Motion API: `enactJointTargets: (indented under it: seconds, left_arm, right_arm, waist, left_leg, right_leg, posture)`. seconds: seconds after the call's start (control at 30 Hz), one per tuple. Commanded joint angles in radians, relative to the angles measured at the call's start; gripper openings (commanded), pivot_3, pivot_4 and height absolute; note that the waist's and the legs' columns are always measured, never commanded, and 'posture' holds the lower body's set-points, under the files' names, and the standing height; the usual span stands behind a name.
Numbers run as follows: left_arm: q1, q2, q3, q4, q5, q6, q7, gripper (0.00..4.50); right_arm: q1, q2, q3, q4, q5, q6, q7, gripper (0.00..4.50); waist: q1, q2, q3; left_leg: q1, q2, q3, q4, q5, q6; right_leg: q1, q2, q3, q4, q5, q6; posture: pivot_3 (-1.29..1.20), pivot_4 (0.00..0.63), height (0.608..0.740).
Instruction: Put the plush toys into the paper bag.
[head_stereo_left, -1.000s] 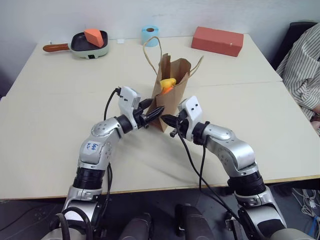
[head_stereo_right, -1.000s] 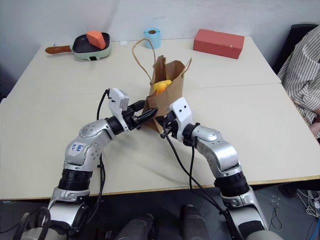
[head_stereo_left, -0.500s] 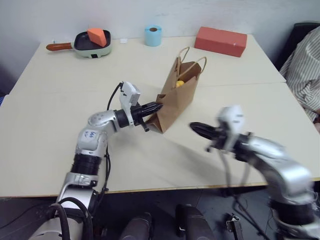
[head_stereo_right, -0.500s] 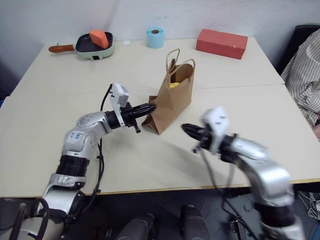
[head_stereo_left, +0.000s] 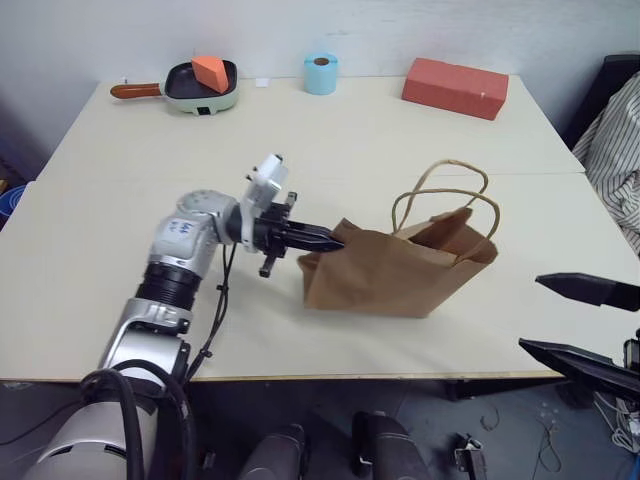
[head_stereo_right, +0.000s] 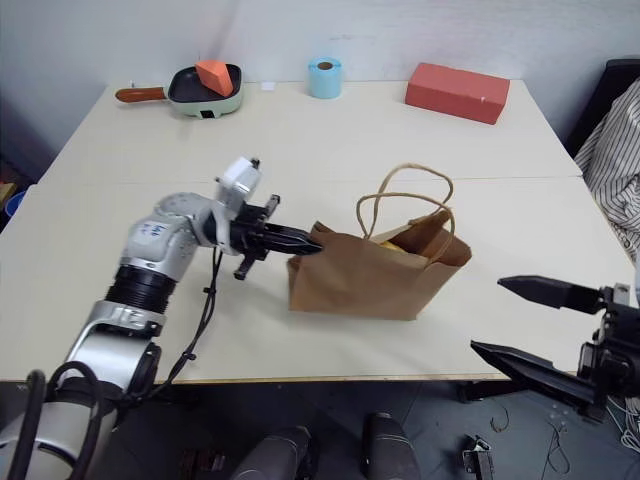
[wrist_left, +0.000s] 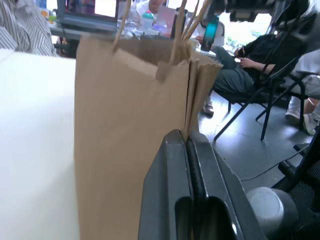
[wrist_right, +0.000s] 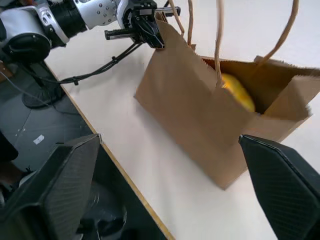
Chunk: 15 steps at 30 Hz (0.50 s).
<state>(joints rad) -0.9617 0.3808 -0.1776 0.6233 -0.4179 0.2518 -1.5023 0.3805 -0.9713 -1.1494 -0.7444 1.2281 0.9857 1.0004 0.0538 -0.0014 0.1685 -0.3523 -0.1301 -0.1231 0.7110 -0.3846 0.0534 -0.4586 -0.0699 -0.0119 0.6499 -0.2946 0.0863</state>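
Pinching: the left end effector (head_stereo_left: 335, 243) has its two black fingers pressed together on the upper side edge of the paper bag (head_stereo_left: 395, 275); in the left wrist view the fingers (wrist_left: 167, 175) lie flat against each other with the brown paper fold caught between them.
Left arm pose: reaching level across the counter (head_stereo_left: 150, 190) toward the robot's right, cable looping under the forearm.
Right end effector: the right end effector (head_stereo_right: 520, 320) hangs off the near right edge of the counter, its fingers spread wide with nothing between them, well apart from the bag.
Paper bag: standing upright on the near middle of the counter, mouth facing up, its cord handles (head_stereo_left: 445, 190) arching up above the mouth.
Plush toys: a yellow plush toy (wrist_right: 237, 92) sits inside the bag, just within the mouth, seen from the right wrist view; whether the orange one is in there too cannot be told.
Far edge of counter: a pan (head_stereo_left: 200, 85) with a brown handle holds an orange wedge block (head_stereo_left: 210, 70); a blue tape roll (head_stereo_left: 321, 74) stands to its right; a red-brown box (head_stereo_left: 455, 87) lies farther right.
Person: a striped sleeve (head_stereo_left: 620, 150) shows at the right edge, beside the counter.
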Motion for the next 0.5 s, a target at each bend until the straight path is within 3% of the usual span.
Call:
enactJointTargets:
  seconds: [0.03,0.13,0.2,0.37,0.5]
  left_arm:
    - [-0.025,0.005,-0.017,0.098,0.083,-0.147,-0.074,0.00]
    - [-0.014,0.048,-0.022,0.104,0.135,-0.153,-0.022,0.00]
    - [0.003,0.102,-0.003,0.065,0.131,-0.091,-0.015,0.41]
    - [0.137,0.297,0.109,-0.260,0.021,0.151,0.008,1.83]
    - [0.303,0.499,0.311,-0.596,-0.159,0.458,0.080,3.03]
  right_arm:
    - [-0.011,-0.004,0.023,-0.006,-0.018,-0.055,-0.014,4.46]
    - [-0.048,-0.033,0.095,0.024,-0.046,-0.089,-0.011,4.46]
    - [-0.088,-0.061,0.150,0.069,-0.075,-0.113,0.005,4.50]
    - [-0.191,-0.134,0.294,0.211,-0.168,-0.185,0.087,4.50]
    - [-0.301,-0.191,0.427,0.368,-0.259,-0.263,0.180,4.50]
  waist:
    - [-0.002,-0.001,0.000]
    - [-0.003,-0.001,0.001]
    - [-0.006,-0.001,0.001]
    - [-0.015,-0.002,0.001]
    - [-0.018,-0.003,0.002]
  left_leg:
    - [0.000,0.000,0.000,0.000,0.000,0.000]
    - [0.000,0.000,0.001,-0.001,0.000,0.000]
    - [0.000,0.000,0.001,0.000,0.000,0.000]
    - [0.000,0.001,0.001,-0.001,0.000,0.000]
    - [-0.002,0.001,0.000,-0.001,0.000,0.000]
  right_leg:
    - [0.000,0.000,0.000,0.000,0.000,0.000]
    - [-0.002,0.000,0.001,0.001,0.000,0.000]
    - [-0.002,0.000,0.001,0.002,0.000,0.000]
    - [-0.004,0.001,0.002,0.003,0.000,0.000]
    - [-0.004,0.001,0.001,0.003,0.000,0.000]
  posture:
    - [0.00,0.150,0.740]
    - [0.00,0.150,0.740]
    - [0.00,0.150,0.740]
    - [0.00,0.150,0.740]
    - [0.00,0.150,0.740]
